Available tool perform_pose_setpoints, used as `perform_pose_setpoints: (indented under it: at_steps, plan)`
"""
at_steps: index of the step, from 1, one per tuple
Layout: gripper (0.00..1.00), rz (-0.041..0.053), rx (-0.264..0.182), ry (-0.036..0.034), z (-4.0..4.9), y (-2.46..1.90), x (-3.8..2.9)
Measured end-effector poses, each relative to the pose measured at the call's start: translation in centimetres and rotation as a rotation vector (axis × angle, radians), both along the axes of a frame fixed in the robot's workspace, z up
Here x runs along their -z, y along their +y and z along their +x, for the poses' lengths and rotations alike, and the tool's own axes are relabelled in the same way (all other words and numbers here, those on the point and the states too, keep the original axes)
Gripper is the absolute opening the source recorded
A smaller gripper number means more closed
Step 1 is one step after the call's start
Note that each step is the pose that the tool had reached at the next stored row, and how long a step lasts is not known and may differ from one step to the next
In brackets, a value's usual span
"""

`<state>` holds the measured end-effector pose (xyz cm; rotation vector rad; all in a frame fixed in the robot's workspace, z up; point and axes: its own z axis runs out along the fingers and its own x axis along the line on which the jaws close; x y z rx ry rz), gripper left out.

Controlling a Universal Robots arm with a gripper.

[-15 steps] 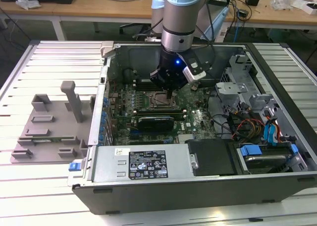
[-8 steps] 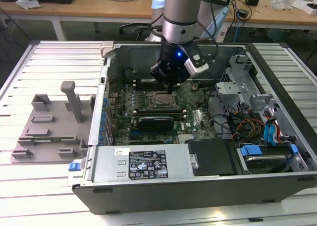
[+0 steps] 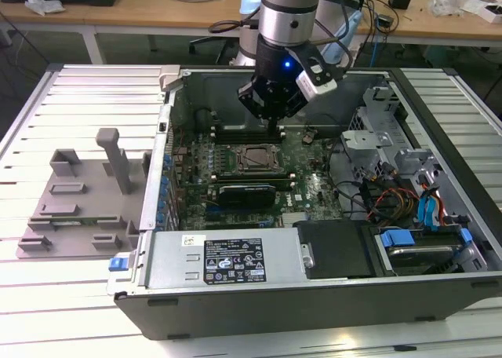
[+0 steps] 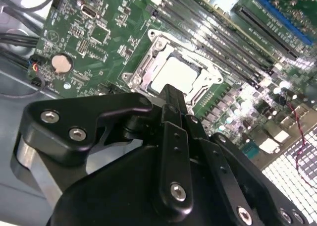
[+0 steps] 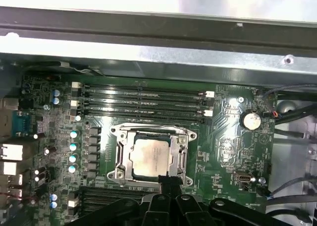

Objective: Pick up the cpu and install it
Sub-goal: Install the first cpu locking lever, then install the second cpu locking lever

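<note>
Slatted white worktop (image 3: 86, 99) carries an open computer case (image 3: 314, 295), with a grey plastic fixture (image 3: 86, 193) at the exterior view's left. My claw (image 3: 271, 118) hangs inside the case, above the green motherboard (image 3: 314, 189), near upper centre of the exterior view. Claw fingers (image 4: 173, 107) appear drawn together with nothing between them. The cpu (image 5: 151, 156) lies seated flat within the socket frame (image 5: 151, 132), directly below the fingertips in both wrist views. A white label (image 3: 235, 260) on the power supply carries print too small to read.
</note>
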<state>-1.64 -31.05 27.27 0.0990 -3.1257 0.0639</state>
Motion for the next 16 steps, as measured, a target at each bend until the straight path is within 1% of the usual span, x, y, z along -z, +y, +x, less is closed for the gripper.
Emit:
perform_pose_setpoints:
  at_steps: [8,10,11,15,16]
  plan:
    - [0.11,-0.0002,0.000,0.0001,0.00,0.00,-0.04]
    - [0.11,-0.0003,0.000,0.0001,0.00,-0.46,-0.05]
    - [0.11,-0.0003,0.000,0.0001,0.00,-0.78,-0.04]
    - [0.11,-0.0002,0.002,0.0001,0.00,-1.59,-0.03]
    - [0.11,0.0000,0.004,0.0001,0.00,-1.88,-0.01]
